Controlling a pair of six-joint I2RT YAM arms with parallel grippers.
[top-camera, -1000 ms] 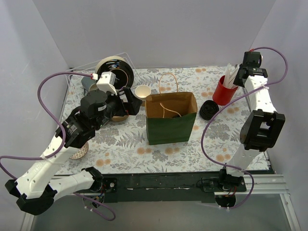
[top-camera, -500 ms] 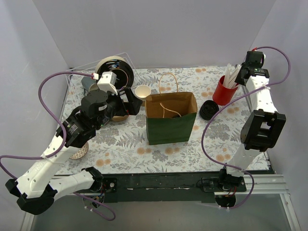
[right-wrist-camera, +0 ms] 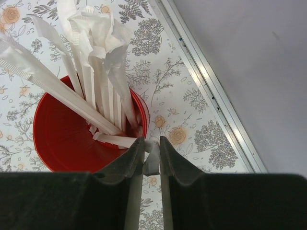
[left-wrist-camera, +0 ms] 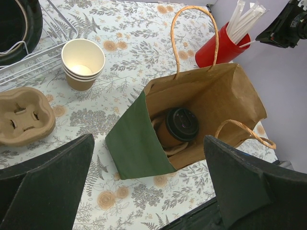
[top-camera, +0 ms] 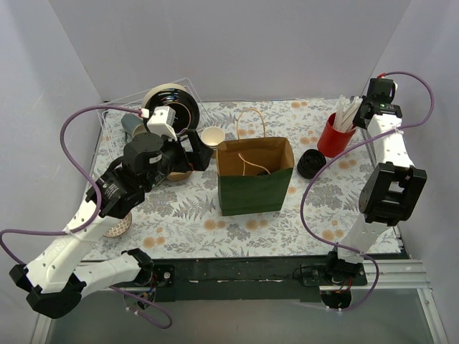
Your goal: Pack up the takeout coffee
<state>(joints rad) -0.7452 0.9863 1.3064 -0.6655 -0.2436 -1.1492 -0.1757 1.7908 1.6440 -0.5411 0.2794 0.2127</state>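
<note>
The takeout coffee point(left-wrist-camera: 181, 123) sits lid-up inside the green-and-brown paper bag point(left-wrist-camera: 136, 143), left of the red cup point(right-wrist-camera: 62, 139). The right gripper point(right-wrist-camera: 152, 142) pinches 1 wrapped straw point(right-wrist-camera: 152, 163) at the cup's rim. It should lift straight up, so neighbouring straws don't snag. The left gripper point(left-wrist-camera: 148, 138) hangs spread wide to the left of the bag.

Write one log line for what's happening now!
coffee: in bag | left gripper: open, left of bag | right gripper: pinching straw in red cup
</note>
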